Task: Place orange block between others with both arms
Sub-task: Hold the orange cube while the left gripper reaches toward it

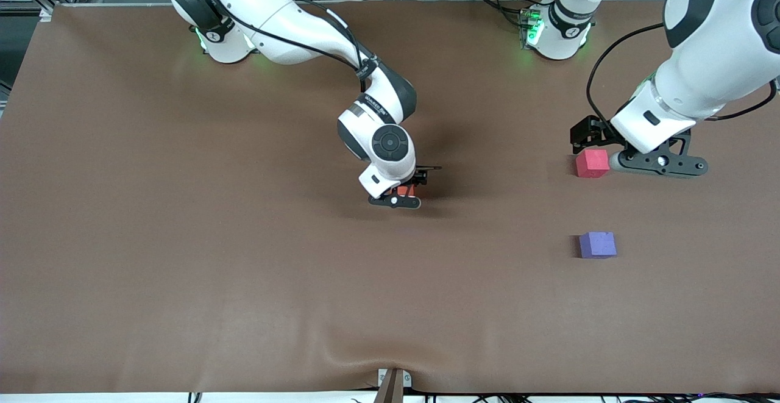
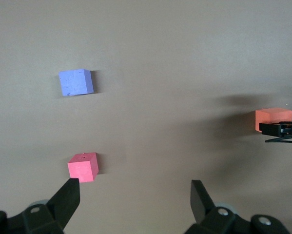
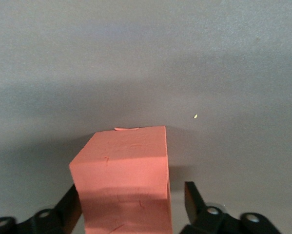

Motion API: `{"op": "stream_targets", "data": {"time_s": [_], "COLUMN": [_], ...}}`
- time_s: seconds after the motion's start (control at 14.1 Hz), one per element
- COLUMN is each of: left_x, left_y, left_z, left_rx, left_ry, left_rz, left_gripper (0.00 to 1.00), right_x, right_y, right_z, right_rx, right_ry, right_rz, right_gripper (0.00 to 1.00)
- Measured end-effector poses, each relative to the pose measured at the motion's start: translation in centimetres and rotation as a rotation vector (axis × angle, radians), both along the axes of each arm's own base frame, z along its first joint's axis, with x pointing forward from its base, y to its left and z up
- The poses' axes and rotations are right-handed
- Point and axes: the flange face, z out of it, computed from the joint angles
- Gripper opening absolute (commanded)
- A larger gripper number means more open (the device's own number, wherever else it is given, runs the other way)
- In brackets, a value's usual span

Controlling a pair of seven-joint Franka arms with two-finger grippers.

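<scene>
Brown table (image 1: 183, 238). Right tool (image 1: 407, 198) low at mid-table, fingers released around orange block (image 3: 124, 180). Left tool (image 2: 133, 200) hovers spread beside red-pink cube (image 1: 592, 163); purple-blue cube (image 1: 597, 245) nearer camera.

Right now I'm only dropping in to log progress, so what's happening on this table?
The right gripper is down at the middle of the table with the orange block between its fingers, which stand slightly apart from the block's sides, so it seems just set down or released. The left gripper waits open beside the red-pink cube. The purple-blue cube sits nearer the front camera. The orange block is not yet between them.
</scene>
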Motion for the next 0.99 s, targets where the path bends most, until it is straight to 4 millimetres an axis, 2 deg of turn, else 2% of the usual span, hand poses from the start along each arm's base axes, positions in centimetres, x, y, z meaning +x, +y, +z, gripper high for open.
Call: {"op": "stream_targets", "data": {"time_s": [0.14,0.35,0.57,0.78,0.99], "left_x": [0.1,0.1,-0.3,-0.8,-1.1], "left_y": [-0.5,-2.3,-5.8,-9.9,-13.0], "left_z": [-0.4,-0.9,-1.9,-3.7,-5.4], "left_rx": [-0.001,-0.005,-0.011,-0.016,-0.026], "left_ry": [0.002,-0.009,-0.011,-0.005,-0.008], "left_rz": [-0.008,0.026,0.056,0.070,0.054], "left_gripper": [1.00,1.00,1.00,1.00,1.00], "right_x": [0.3,0.9,1.7,3.3,5.8], "right_y": [-0.1,0.1,-0.2,-1.7,-4.6], "right_z": [0.1,1.3,3.0,4.7,5.2], "right_rx": [0.000,0.015,0.025,0.032,0.032], "right_ry": [-0.005,-0.023,-0.033,-0.043,-0.045], "right_rz": [-0.004,-0.010,-0.020,-0.048,-0.097], "right_gripper": [1.00,1.00,1.00,1.00,1.00]}}
